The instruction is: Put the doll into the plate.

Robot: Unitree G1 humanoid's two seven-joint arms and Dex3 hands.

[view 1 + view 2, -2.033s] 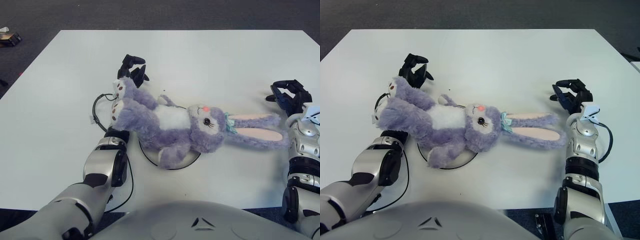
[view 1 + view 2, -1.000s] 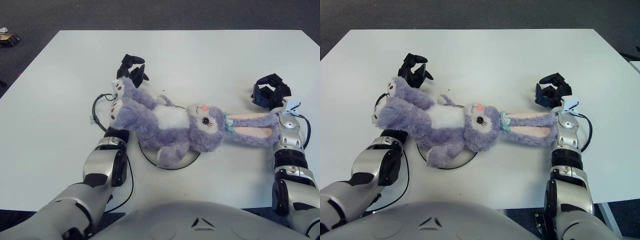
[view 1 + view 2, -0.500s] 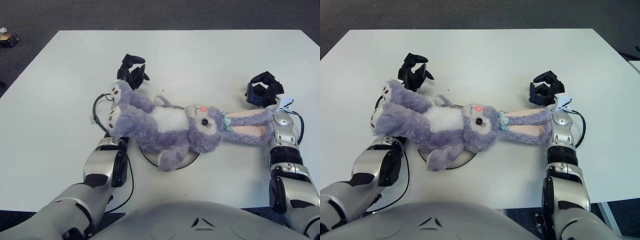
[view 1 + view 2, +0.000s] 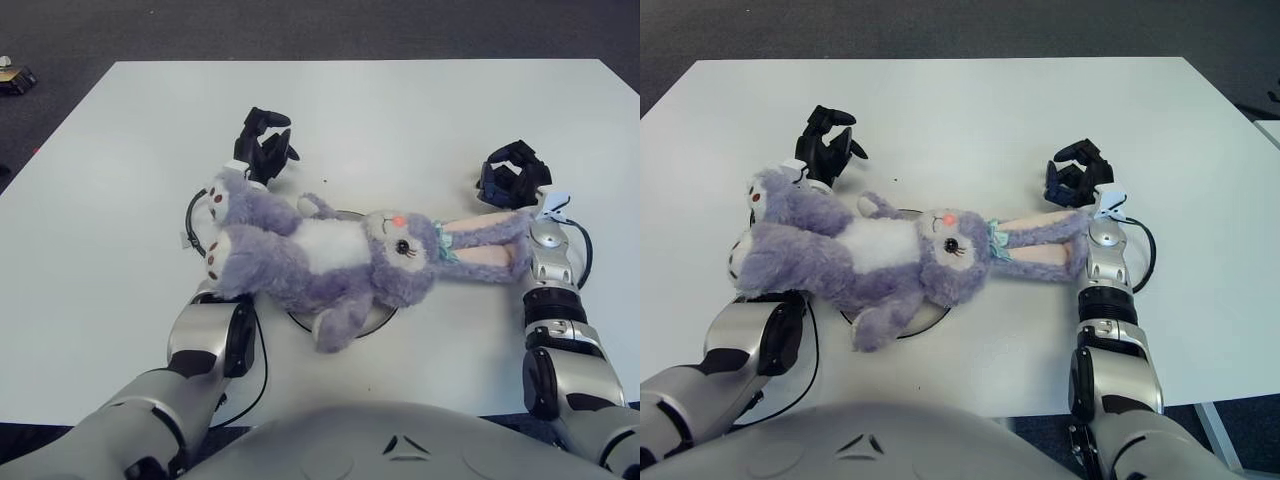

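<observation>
On the white table (image 4: 420, 120), centre front: one purple plush rabbit doll (image 4: 330, 255), lying on its back, head to the robot's right, feet to its left.

Container: one flat white plate (image 4: 378, 318), dark-rimmed, almost wholly covered. Contents: the doll's belly, one arm and part of the head. Outside it: both legs, which lie over the left forearm, and both long ears (image 4: 490, 240), stretched onto the table and up against the right wrist.

Left hand (image 4: 262, 145): beyond the doll's feet, dark fingers curled loosely with gaps between them, holding nothing.

Right hand (image 4: 512, 178): at the ear tips, fingers bent inward and apart, nothing clamped; the wrist presses against the ears.

Risks, as judged:
- The doll is far longer than the plate, so legs or ears will likely hang over the rim however it is pushed.
- Soft ears may merely fold under the right wrist's push rather than shift the body.
- Legs draped on the left forearm could be dragged off the plate if that arm withdraws.
- Shoving from one side may slide the light plate
</observation>
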